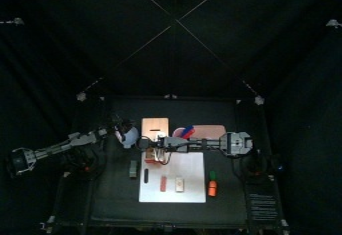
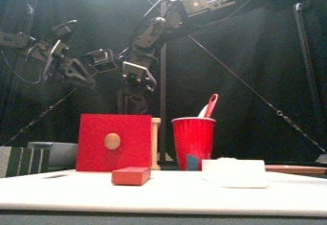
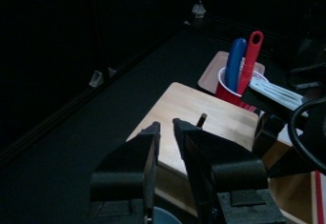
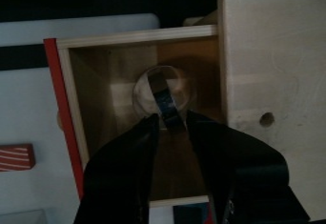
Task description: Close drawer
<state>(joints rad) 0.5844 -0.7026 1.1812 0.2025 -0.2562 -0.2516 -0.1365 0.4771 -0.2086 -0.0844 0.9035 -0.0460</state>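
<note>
My right gripper point(image 4: 176, 137) hangs over drawer point(image 4: 140, 104), jaws parted, grasping nothing I can see; drawer is open, its floor half hidden by my jaws. Round pale thing point(image 4: 163, 90) inside, unclear. Left gripper point(image 3: 173, 142) released, left of light wooden box point(image 3: 211, 118). Behind, red cup point(image 3: 234, 85), partly hidden by box.

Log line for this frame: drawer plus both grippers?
drawer: pulled out of box | right gripper: open, over drawer tray | left gripper: open, empty, by box | close: not done
</note>
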